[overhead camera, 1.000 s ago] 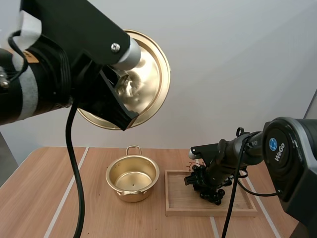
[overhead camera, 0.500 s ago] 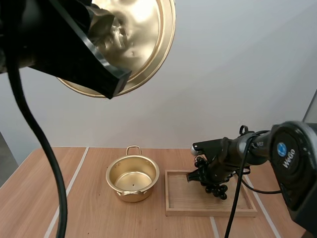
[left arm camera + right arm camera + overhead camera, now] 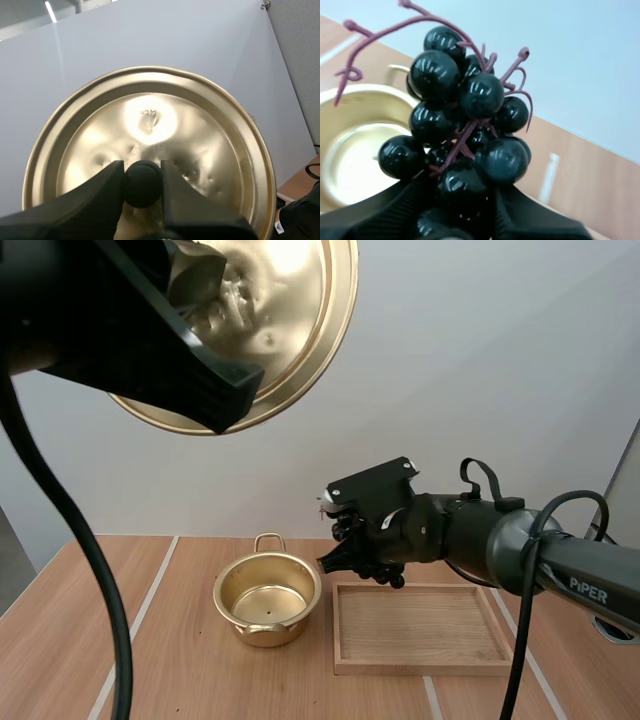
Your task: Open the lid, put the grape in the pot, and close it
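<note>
The left arm is raised high above the table [image 3: 180,660], and the left gripper [image 3: 142,175] is clamped on the black knob [image 3: 142,187] of the shiny, dented gold lid [image 3: 210,150]. The right arm reaches level over the wooden tray [image 3: 425,666]. The right gripper [image 3: 462,200] pinches a bunch of glossy dark grapes [image 3: 465,125] with purplish stems, held in the air just beside the open pot [image 3: 262,632].
</note>
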